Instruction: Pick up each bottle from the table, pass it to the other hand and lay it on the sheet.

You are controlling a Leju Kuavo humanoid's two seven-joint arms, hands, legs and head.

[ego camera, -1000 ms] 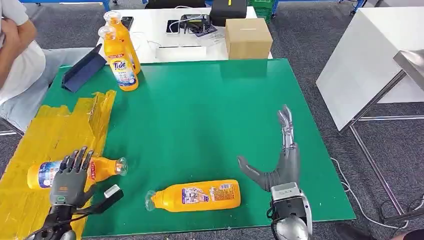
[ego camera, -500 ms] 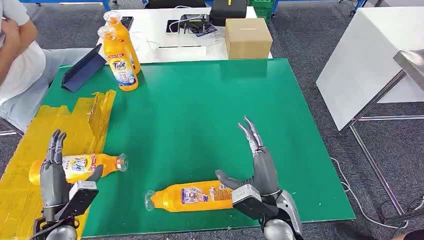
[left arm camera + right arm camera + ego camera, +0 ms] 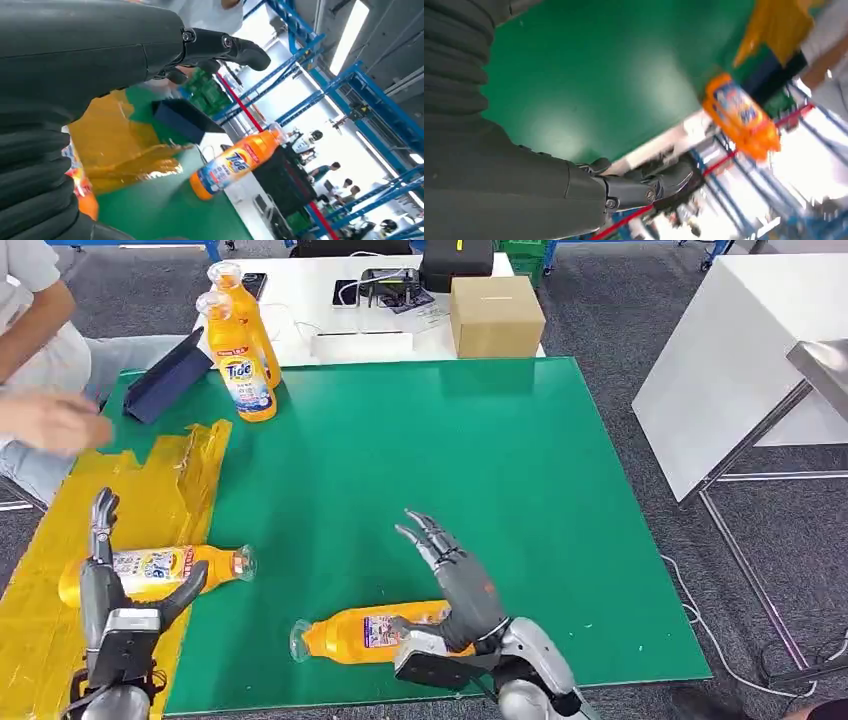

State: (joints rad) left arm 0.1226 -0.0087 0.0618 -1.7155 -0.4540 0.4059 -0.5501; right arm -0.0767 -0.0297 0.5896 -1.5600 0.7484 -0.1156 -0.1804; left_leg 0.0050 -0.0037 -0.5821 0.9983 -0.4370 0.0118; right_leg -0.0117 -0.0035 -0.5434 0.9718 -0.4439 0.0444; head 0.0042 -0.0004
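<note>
Right hand [image 3: 462,585] has swung left and toward the near edge versus a second ago; it now sits over the cap-opposite end of the near bottle [image 3: 375,634], fingers spread, holding nothing. Contact with the bottle: can't tell. Left hand [image 3: 105,585] has turned upright at the near-left, fingers apart and empty, just in front of the bottle on the sheet [image 3: 165,571].

Green table [image 3: 400,460] takes most of the scene. Yellow sheet [image 3: 110,510] covers its left side, crumpled along the far edge. Near bottle lies on its side on bare green by the near edge, cap pointing left, right of the sheet. The bottle on the sheet lies on its side too, cap to the right, overhanging the sheet's edge.

Person's hand [image 3: 55,422] has come in at the far left, blurred, above the sheet. Two upright bottles [image 3: 240,345] stand at the far-left of the table, dark blue folder [image 3: 165,380] just left of them. Cardboard box [image 3: 495,315] on the white table beyond.
</note>
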